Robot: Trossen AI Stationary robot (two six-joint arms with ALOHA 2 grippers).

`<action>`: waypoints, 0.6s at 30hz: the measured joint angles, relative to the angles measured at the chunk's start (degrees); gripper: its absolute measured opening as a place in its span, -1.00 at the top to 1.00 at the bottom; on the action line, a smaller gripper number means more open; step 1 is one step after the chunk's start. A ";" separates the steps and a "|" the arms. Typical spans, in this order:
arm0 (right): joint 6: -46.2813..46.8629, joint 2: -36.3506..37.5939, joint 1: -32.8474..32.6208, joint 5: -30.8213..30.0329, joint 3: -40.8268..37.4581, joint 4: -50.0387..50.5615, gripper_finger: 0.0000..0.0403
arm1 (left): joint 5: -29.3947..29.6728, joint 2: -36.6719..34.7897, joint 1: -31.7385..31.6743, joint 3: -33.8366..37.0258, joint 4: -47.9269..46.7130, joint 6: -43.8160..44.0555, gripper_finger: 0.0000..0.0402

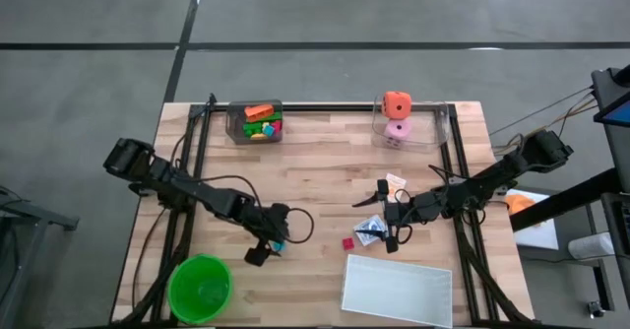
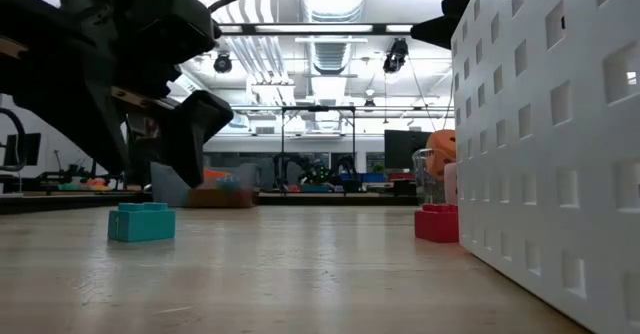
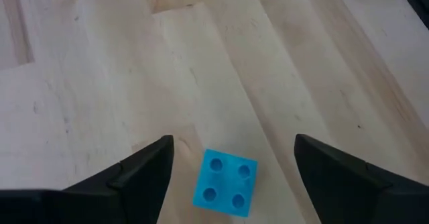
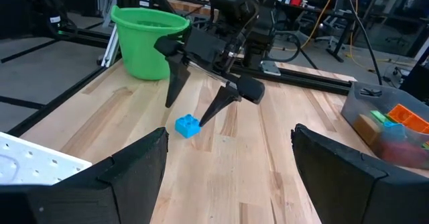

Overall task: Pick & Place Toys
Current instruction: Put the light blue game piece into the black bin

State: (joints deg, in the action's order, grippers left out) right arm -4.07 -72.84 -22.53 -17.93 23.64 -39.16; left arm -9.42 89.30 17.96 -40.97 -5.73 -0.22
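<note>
A small blue four-stud brick lies flat on the wooden table, also seen in the high view and the low view. My left gripper is open above it, one finger on either side, touching nothing. My right gripper is open and empty right of centre, over small printed cards. A tiny red cube sits beside them. An orange holed cube and a pink dotted die rest in a clear bin at the far edge.
A round green bowl stands at the near left and a white rectangular tray at the near right. A clear bin of colourful pieces sits at the far edge. Another card lies near my right arm.
</note>
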 joint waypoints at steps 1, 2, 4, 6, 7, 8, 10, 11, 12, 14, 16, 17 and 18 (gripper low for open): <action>0.00 0.00 0.00 0.00 0.00 0.00 -0.55 | 0.34 0.00 0.27 0.00 -0.23 0.00 -0.58; 0.00 0.00 -0.01 0.00 0.00 0.00 -0.55 | 1.10 0.00 0.61 0.00 -0.65 -0.28 -0.62; 0.00 0.00 -0.01 0.00 0.00 0.01 -0.55 | 3.07 0.00 1.28 0.00 -1.05 -1.58 -0.71; 0.00 0.00 -0.01 0.00 0.00 0.02 -0.55 | 4.32 0.00 1.70 0.00 -1.06 -2.24 -0.82; 0.00 0.00 -0.02 0.00 0.00 0.00 -0.55 | 4.56 0.00 1.83 0.00 -1.06 -2.54 -0.87; 0.00 0.00 -0.02 -0.02 0.00 0.02 -0.55 | 5.05 0.00 1.97 0.00 -1.05 -2.59 -0.91; 0.00 0.00 -0.02 0.00 0.00 0.02 -0.55 | 5.84 0.00 2.16 0.00 -1.19 -2.57 -0.97; 0.00 0.00 -0.02 -0.01 0.00 0.01 -0.55 | 6.17 0.00 2.27 0.00 -1.58 -2.59 -0.98; 0.00 0.00 -0.01 -0.02 0.00 0.01 -0.55 | 6.49 0.00 2.41 0.00 -2.01 -2.59 -0.98; 0.00 0.00 -0.02 -0.02 0.00 0.02 -0.55 | 6.72 0.00 2.63 0.00 -2.16 -2.57 -0.94; 0.00 0.00 0.00 -0.02 0.00 0.02 -0.55 | 6.84 0.17 3.10 -0.02 -2.06 -2.57 -0.87; 0.00 0.00 -0.02 0.00 0.00 0.02 -0.55 | 6.85 0.47 3.37 -0.13 -2.07 -2.59 -0.84; 0.00 0.00 0.00 -0.02 0.00 0.00 -0.55 | 6.85 0.96 3.67 -0.30 -2.08 -2.66 -0.80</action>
State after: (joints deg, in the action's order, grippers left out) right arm -4.08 -72.84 -22.52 -17.95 23.64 -39.15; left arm -2.57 90.26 21.63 -41.27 -7.81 -2.88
